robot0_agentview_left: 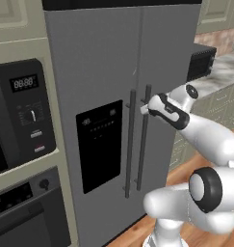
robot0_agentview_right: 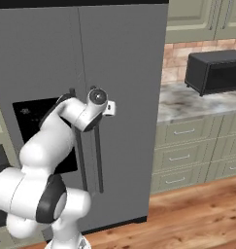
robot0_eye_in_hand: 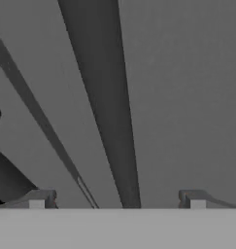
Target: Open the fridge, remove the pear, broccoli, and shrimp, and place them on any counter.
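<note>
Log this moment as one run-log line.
phase: reach for handle | fridge: doors shut | gripper: open, straddling right door handle, not closed | food: unseen

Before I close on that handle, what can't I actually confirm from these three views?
- Pear, broccoli, shrimp: inside the fridge, behind its shut doors, both base views.
- End effector, open: contact with the right-door handle unclear; hand view's bottom edge crops the gripper body.
- Lower oven's display: cut off, left base view.
- Counter: cut off at right edge.
</note>
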